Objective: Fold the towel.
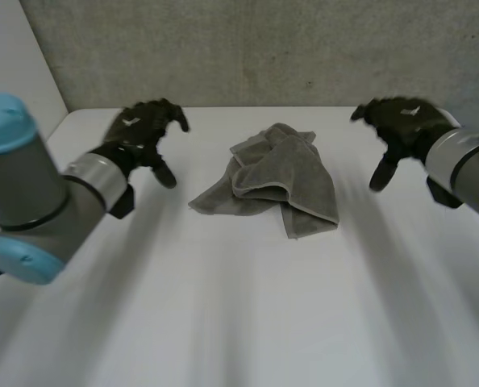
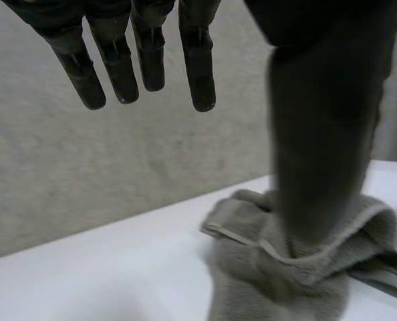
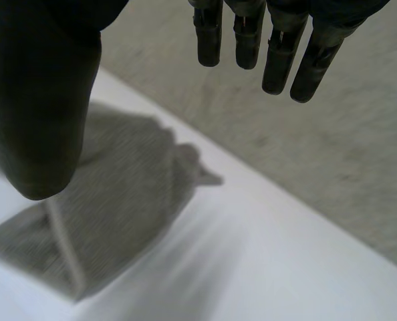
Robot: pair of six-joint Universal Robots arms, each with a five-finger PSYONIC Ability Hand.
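I see my left hand [image 1: 143,129] and right hand [image 1: 401,125] raised either side of the crumpled towel [image 1: 276,177], fingers spread loose, holding nothing.

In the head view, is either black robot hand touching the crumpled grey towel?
No: the left hand and the right hand hang to either side of the crumpled grey towel, with bare white table between.

Head cam: high, behind and between the arms, looking down and forward across the table [image 1: 247,322] to the grey wall [image 1: 264,48]; towel [image 1: 276,177] mid-frame, fairly near. Wrist cams: tight behind left hand [image 2: 319,134] and right hand [image 3: 41,114], low, facing the wall. All three share towel, table, wall.
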